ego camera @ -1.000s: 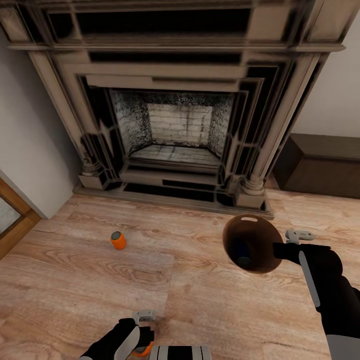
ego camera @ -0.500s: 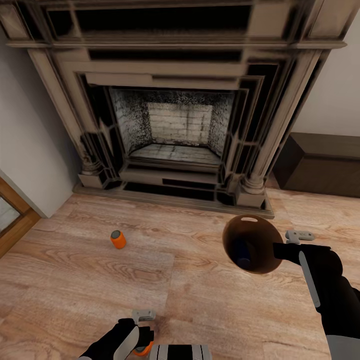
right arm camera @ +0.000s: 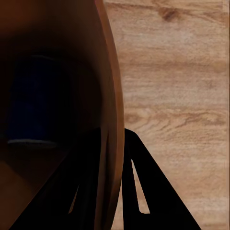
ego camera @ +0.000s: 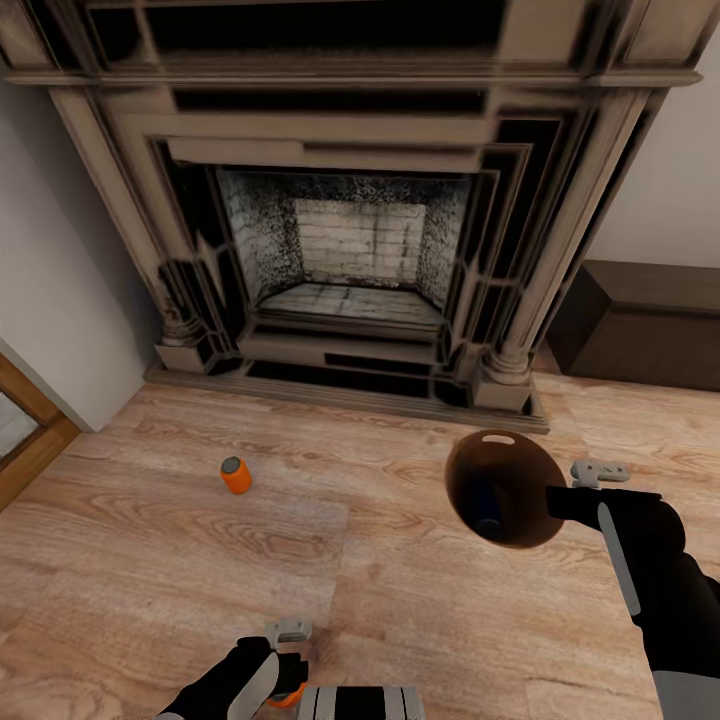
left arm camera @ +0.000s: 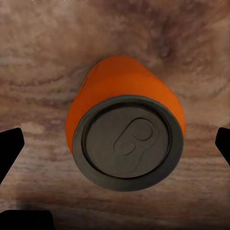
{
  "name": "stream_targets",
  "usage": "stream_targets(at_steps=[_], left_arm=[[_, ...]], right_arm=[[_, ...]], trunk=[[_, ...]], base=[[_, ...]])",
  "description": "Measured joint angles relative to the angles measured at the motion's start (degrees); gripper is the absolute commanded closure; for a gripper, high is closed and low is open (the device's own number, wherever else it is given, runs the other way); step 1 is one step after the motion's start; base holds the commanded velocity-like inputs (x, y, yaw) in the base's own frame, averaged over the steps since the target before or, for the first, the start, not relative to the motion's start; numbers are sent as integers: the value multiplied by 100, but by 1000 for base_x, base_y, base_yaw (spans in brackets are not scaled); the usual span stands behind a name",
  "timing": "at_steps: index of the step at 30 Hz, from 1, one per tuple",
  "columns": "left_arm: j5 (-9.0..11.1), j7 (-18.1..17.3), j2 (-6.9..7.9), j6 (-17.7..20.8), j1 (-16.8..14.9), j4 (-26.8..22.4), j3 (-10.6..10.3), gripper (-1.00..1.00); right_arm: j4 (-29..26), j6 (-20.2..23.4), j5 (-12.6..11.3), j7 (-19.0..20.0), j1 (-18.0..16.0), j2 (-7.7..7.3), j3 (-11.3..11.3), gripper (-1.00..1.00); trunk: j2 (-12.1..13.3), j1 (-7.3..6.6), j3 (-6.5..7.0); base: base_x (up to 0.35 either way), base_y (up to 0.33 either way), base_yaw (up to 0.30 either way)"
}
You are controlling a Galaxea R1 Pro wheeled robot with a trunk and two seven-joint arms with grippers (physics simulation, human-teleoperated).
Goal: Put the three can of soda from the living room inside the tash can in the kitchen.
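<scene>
Near can (left arm camera: 125, 135): orange, upright on the plank floor (ego camera: 420, 620), straight below the left gripper (left arm camera: 115, 148); in the head view only a sliver of it shows beside the left wrist.
Left gripper: spread wide, holding nothing; its dark fingertips (left arm camera: 10, 146) stand well out on either side of the can, touching neither wall.
Far can (ego camera: 236, 476): second orange one, upright on the floor, well ahead of the left arm and short of the fireplace (ego camera: 350, 250).
Blue can (ego camera: 488, 510): already inside the bin (ego camera: 505, 487), lying low against its dark inner wall (also visible in the right wrist view).
Bin: copper-brown, held off the floor and tipped so its mouth faces the camera; the slot handle sits at its upper rim.
Right gripper (right arm camera: 117, 191): closed on the bin's rim, one finger inside the wall and one outside.
Step in hand (a judgement): seizing the near can.
How to do it well: come straight down, keep the can centred between the fingers, grip the body below the grey top, and close evenly so neither pad knocks it over first.
Afterwards: carry it to the bin, whose mouth should be kept upward.
</scene>
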Motion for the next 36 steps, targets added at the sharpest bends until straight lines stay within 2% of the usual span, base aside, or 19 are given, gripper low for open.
stream_targets(at_steps=[13,17,34,36], left_arm=[[-8,0,0,-117,0,0,0,-100],[-6,0,0,-123,0,0,0,-100],[-3,-88,-9,-395,0,0,0,-100],[1,-139,-9,-400,0,0,0,-100]], right_arm=[[-6,0,-3,1,16,-1,0,100],[-6,0,-6,1,18,-1,0,100],[-13,0,-6,0,17,-1,1,100],[-27,0,-14,2,18,-1,1,100]], trunk=[[0,0,0],[-5,11,-88],[-5,10,-88],[-8,16,-132]], base=[[0,0,0],[0,0,0],[0,0,0],[0,0,0]])
